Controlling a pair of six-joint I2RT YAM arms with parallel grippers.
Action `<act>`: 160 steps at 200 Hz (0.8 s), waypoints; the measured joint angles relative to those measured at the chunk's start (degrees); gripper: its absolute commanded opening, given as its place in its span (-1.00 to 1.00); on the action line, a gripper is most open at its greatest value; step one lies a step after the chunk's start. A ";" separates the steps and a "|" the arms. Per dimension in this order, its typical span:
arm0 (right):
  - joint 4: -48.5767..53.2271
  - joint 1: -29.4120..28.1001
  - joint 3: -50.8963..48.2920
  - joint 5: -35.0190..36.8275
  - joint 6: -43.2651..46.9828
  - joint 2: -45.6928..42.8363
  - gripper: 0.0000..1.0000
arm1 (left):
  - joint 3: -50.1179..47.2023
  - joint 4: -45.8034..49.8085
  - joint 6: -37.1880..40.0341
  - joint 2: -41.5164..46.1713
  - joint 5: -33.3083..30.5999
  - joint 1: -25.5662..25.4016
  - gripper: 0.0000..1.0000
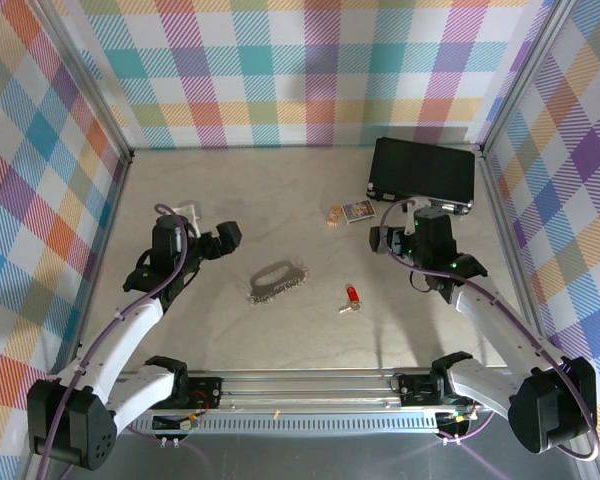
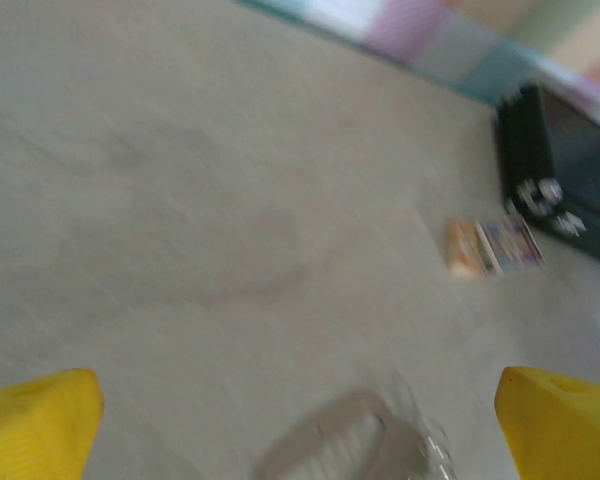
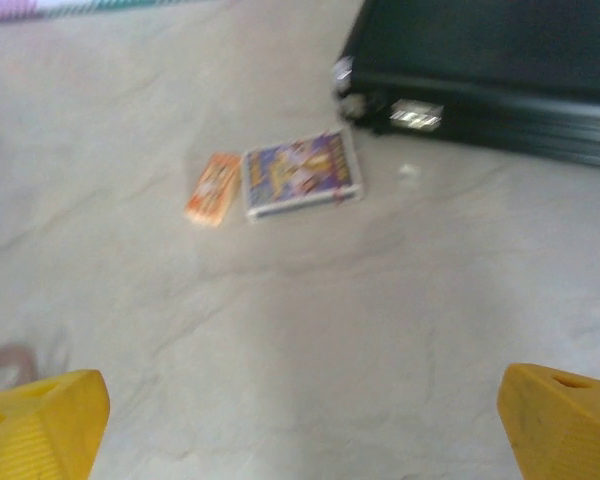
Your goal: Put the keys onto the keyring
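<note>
The brush (image 1: 277,280), a grey oval loop with clear bristles along one edge, lies flat near the middle of the table. The key (image 1: 351,297), red head and short silver blade, lies a little to its right, apart from it. My left gripper (image 1: 226,238) hovers to the upper left of the loop, open and empty. In the left wrist view the brush (image 2: 330,442) is blurred at the bottom edge, between the yellow fingertips (image 2: 40,420) of the left gripper (image 2: 300,425). My right gripper (image 1: 407,216) is near the back right, open, with a small printed card and a black case ahead of the right gripper (image 3: 302,425).
A black rectangular case (image 1: 423,172) stands at the back right. A small printed card (image 1: 358,211) with a tan bit (image 1: 335,214) lies just left of it, seen too as the card (image 3: 300,172) ahead of my right fingers. Checked walls enclose the table.
</note>
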State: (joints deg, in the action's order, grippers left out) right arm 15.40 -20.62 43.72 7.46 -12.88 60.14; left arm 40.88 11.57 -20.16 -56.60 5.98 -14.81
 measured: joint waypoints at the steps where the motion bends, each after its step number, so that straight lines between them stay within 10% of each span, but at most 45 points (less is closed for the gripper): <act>1: 0.24 -0.13 0.04 -0.24 0.00 0.00 0.98 | 0.15 0.39 0.00 -0.04 0.22 -0.13 0.99; 63: 8.00 -3.87 0.98 -11.61 -0.22 0.00 0.98 | 2.78 11.23 1.62 -1.75 9.03 -11.15 1.00; 160: 8.90 -13.70 0.98 -20.35 -5.49 2.27 0.98 | -2.32 8.61 -0.52 0.44 14.21 -11.78 0.70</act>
State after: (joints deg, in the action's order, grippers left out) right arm 24.29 -34.33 44.71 -12.88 -18.37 62.41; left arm 38.57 20.18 -20.69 -56.16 20.18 -26.59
